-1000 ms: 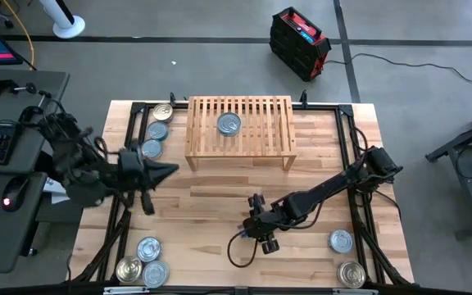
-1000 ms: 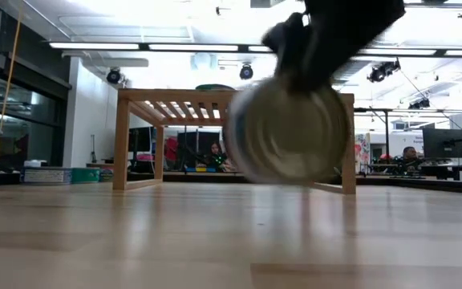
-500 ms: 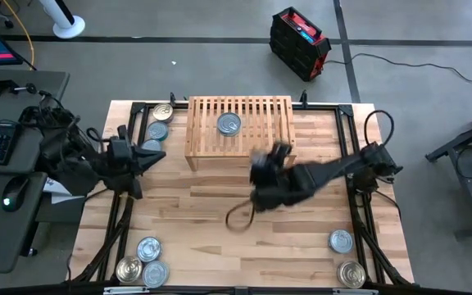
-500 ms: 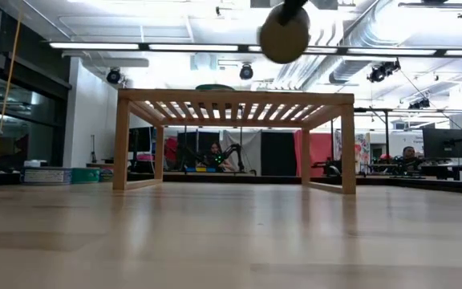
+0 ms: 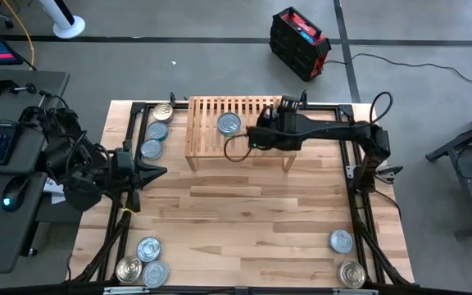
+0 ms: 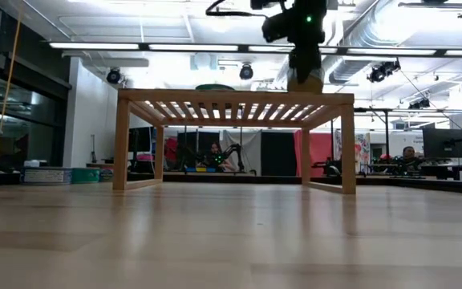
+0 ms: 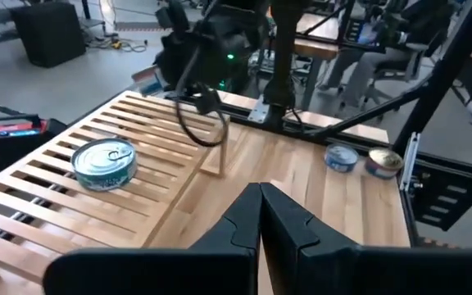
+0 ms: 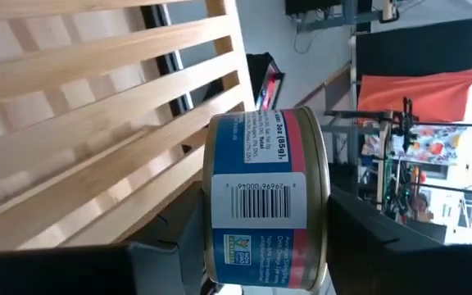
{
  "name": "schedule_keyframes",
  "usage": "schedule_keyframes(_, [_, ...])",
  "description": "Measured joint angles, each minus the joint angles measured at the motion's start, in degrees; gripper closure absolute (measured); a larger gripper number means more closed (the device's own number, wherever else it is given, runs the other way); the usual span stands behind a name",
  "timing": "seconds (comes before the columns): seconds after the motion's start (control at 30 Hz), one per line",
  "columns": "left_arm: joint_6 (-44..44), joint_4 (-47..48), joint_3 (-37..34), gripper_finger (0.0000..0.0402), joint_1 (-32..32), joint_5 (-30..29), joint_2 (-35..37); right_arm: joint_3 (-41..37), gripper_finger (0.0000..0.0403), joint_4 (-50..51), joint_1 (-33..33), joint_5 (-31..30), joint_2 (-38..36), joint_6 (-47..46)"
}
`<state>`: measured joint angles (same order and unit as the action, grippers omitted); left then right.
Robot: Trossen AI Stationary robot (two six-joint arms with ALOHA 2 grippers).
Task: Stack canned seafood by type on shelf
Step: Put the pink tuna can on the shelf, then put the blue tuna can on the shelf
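Right end effector (image 5: 256, 135): moved since the earlier frame from mid-tabletop up over the shelf (image 5: 203, 111), now pinching a tin (image 8: 265, 233) above the slats toward the right end. One tin (image 5: 229, 124) lies on the shelf's middle. Left end effector (image 5: 161, 171): fingers pressed together, near the tabletop's (image 5: 236, 213) left edge. Further tins (image 5: 156, 131) by the far-left corner.
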<state>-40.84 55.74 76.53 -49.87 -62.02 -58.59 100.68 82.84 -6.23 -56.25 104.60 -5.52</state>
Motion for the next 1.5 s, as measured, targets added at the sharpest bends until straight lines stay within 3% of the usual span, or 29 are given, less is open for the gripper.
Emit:
schedule_keyframes(0.37, [0.13, -3.43, 0.02, 0.0401, -0.04, -0.07, 0.00, -0.30, 0.0237, -2.50, -2.50, 8.40, -0.03, 4.17])
schedule_keyframes(0.57, [-2.15, -3.51, 0.02, 0.0401, -0.03, -0.09, 0.00, -0.30, 0.0159, -2.39, -3.21, 10.50, -0.03, 4.48])
schedule_keyframes(0.67, [-3.05, -3.54, 0.02, 0.0401, -0.04, -0.09, 0.00, -0.30, 0.0142, -2.39, -3.14, 15.81, -0.03, 4.47])
schedule_keyframes(0.9, [-1.24, -6.55, 0.02, 0.0401, -0.04, -0.11, 0.00, -0.08, 0.0137, -2.28, -2.39, 18.84, -0.03, 4.27])
schedule_keyframes(1.07, [1.01, -8.47, 0.02, 0.0401, -0.04, -0.11, 0.00, 4.50, 0.0136, -1.19, -0.67, 21.47, -0.29, 3.95])
schedule_keyframes(1.27, [3.89, -11.26, 0.02, 0.0401, 0.17, -0.12, 0.00, 7.20, 0.0158, -0.37, 2.81, 31.55, -6.53, -4.96])
schedule_keyframes(1.5, [6.16, -11.47, 0.02, 0.0401, 1.70, -0.13, 0.00, -7.51, 0.0242, -3.83, 16.04, 42.78, -18.55, -26.62])
